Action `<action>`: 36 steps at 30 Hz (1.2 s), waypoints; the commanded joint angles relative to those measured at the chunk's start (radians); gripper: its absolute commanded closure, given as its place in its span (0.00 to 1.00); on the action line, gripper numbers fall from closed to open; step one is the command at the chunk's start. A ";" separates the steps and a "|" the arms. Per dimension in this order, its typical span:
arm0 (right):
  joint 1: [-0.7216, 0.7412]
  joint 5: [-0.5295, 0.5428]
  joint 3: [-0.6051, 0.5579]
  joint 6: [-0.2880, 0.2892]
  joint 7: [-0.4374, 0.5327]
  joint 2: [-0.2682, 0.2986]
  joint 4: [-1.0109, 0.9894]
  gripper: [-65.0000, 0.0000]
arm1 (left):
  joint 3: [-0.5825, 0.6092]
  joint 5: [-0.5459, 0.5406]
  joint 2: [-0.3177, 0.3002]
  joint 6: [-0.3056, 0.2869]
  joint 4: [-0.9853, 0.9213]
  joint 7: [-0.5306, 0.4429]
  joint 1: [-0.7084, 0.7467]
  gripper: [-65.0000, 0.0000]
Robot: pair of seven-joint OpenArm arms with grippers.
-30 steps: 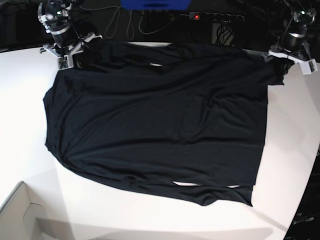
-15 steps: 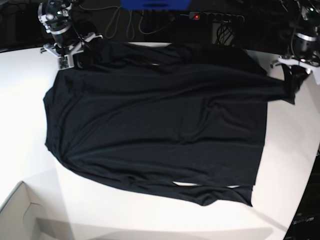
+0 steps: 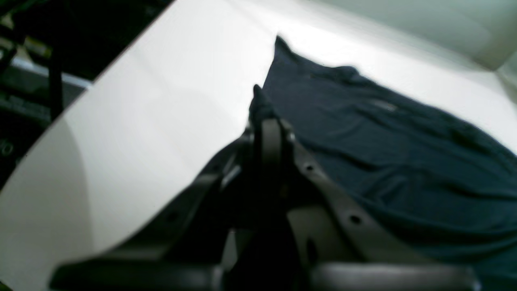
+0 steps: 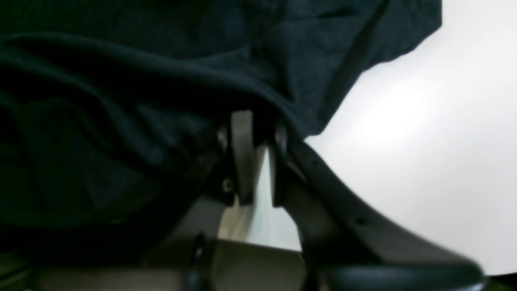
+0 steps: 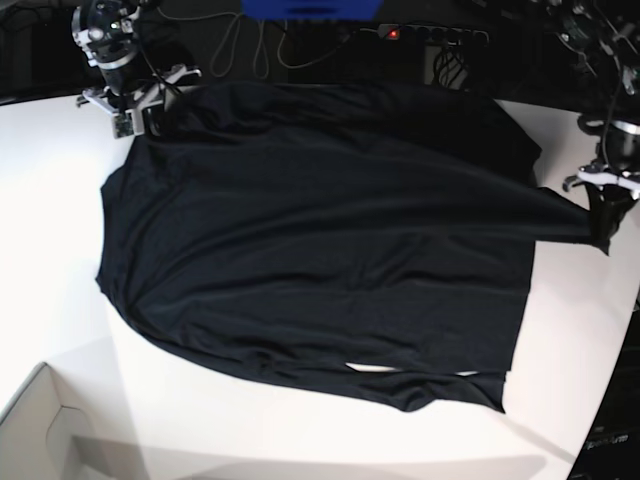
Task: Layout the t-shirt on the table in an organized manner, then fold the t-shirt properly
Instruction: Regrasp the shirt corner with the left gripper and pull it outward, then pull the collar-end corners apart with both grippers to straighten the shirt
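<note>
1. T-shirt [image 5: 320, 240]: plain black cloth spread over most of the white table [image 5: 60, 200], and in the base view its nearest hem runs along the bottom, with a small sliver of white tabletop showing through a fold near that lower edge
2. A pale cardboard box [image 5: 40, 430] corner sits at the near left of the base view, apart from the shirt
3. The body of the shirt lies mostly flat with soft wrinkles across the middle; its left side in the base view ends in a rounded edge, and bare tabletop lies beyond it
4. On the base view's right, the left gripper [image 5: 603, 215] has a corner of the shirt pinched between jaws pressed tight together; the cloth is drawn out into a point toward it, stretched past the rest of the shirt's side edge. In the left wrist view a small tuft of dark fabric pokes up above the closed fingers [image 3: 270, 137], with the shirt running away to the right over the white top
5. At the far left of the base view, the right gripper [image 5: 135, 110] sits at the shirt's far corner. In the right wrist view its fingers [image 4: 242, 153] stand a narrow gap apart with the shirt's edge bunched over their tips, gripping that thin fold
6. Beyond the table's far edge lie dark cables [image 5: 240, 40] and a blue object [image 5: 310, 8], only partly visible
</note>
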 commanded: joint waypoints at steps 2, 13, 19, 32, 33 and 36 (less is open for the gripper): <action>-0.001 0.015 0.002 0.007 0.022 0.001 0.018 0.87 | -0.003 0.021 -0.013 -0.005 -0.014 -0.034 -0.046 1.00; 0.050 0.013 0.041 0.007 0.020 0.032 0.001 0.86 | -0.003 0.111 -0.004 -0.008 -0.127 -0.034 -0.134 0.99; 0.080 0.015 0.114 0.007 0.020 0.029 -0.017 0.86 | -0.003 0.104 -0.002 -0.008 -0.129 -0.035 -0.069 1.00; 0.083 0.016 -0.054 0.008 0.020 -0.005 0.035 0.87 | -0.004 0.105 0.025 -0.008 -0.144 -0.035 -0.011 1.00; 0.102 0.015 -0.060 0.008 0.020 -0.005 0.012 0.87 | -0.004 0.105 0.025 -0.008 -0.155 -0.035 -0.010 1.00; 0.134 0.010 -0.041 0.008 0.020 0.000 -0.057 0.87 | -0.004 0.105 0.025 -0.008 -0.190 -0.037 -0.002 1.00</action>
